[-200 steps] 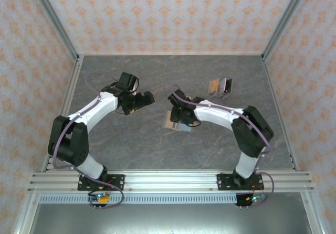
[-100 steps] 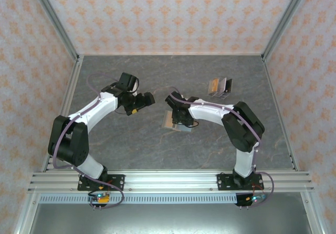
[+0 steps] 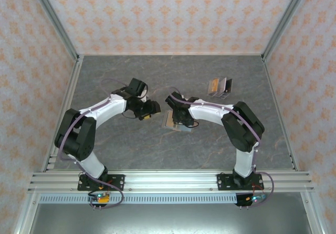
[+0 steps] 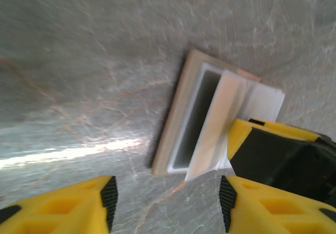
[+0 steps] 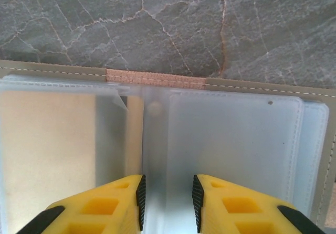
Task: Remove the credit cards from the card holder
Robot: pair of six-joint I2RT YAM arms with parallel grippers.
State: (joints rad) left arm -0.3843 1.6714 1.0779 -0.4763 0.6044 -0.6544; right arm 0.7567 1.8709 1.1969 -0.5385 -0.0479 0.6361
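Left gripper: held open, with a wide gap between its yellow fingers; nothing is seen between them.
Left gripper, position: hung over bare table just left of the card holder, apart from it; in the top view it is placed close to the right gripper, near the middle of the table.
Right gripper: jaws set narrow, with a slim gap left between the black pads.
Right gripper, contents: a translucent plastic leaf of the card holder is seen in that gap; whether it is clamped cannot be told.
Right gripper, position: lowered onto the card holder from above; in the left wrist view one of its yellow and black fingers is seen at the holder's right side, against a pale leaf that is raised on edge.
Card holder: laid open and flat on the table, near the centre, directly under the right gripper.
Card holder, make-up: a tan-khaki cover with stitched edges, and clear frosted sleeves spread left and right of the fold.
Tab: a small tan strip set on the holder's far edge, in line with the fold.
Left sleeve: a cream-coloured surface is seen through the plastic; what it is cannot be told.
Table: grey stone pattern with pale veins.
Small brown and grey object: placed well apart from the holder, towards the far right of the table; too small to be identified.
Surround: patterned wall panels on three sides, and a metal rail at the near edge, to which both arm bases are bolted.
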